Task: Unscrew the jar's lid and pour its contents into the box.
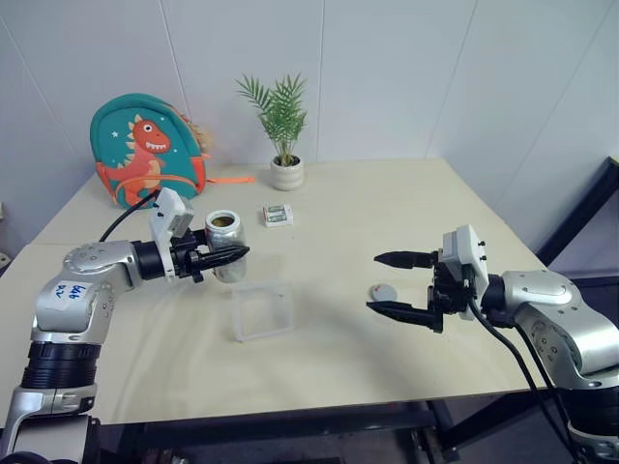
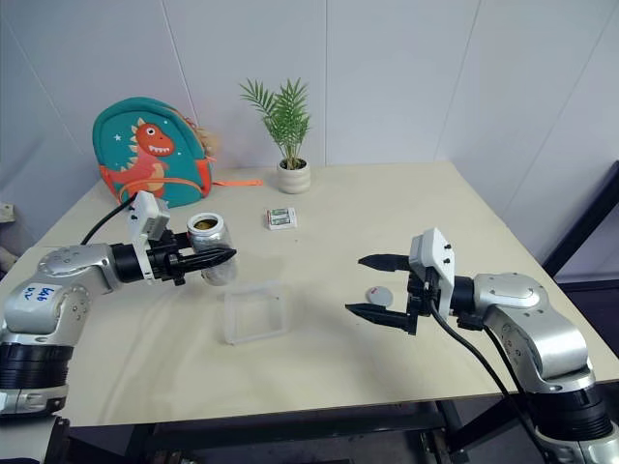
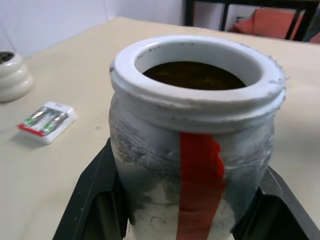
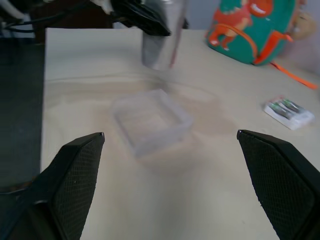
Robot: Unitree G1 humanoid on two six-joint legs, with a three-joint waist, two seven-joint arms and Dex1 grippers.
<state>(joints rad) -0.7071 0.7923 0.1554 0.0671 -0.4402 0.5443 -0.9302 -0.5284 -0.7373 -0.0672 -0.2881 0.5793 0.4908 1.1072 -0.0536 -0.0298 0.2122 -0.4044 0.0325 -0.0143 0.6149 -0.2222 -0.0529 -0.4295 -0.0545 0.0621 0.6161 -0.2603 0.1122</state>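
Left eye view: one beige table (image 1: pixel 387 358), far edge partly hidden by a teal dinosaur backpack (image 1: pixel 147 148) and a potted palm (image 1: pixel 282 130) in a white pot. Near corners cut off by the frame.

Left gripper (image 1: pixel 232 255): pinching the jar (image 1: pixel 225 244), held upright above the tabletop, mouth open, lid off. Left wrist view shows the jar's lower part cut off; cloudy grey wall, thick white rim, one red tape strip down the side. The contents (image 3: pixel 194 75) are a dark brown mass inside the mouth; single pieces cannot be counted.

One box (image 1: pixel 262 309): square, translucent plastic, low walls, lying on the table just below and slightly right of the left gripper, between the two grippers. Nothing is in it.

Right gripper (image 1: pixel 389 282): fingers spread wide, nothing between them, pointing toward the box.

One lid (image 1: pixel 384 291): round, flat, grey, on the table beside the right gripper's fingers.

One small green-and-white packet (image 1: pixel 279 215), beyond the jar.
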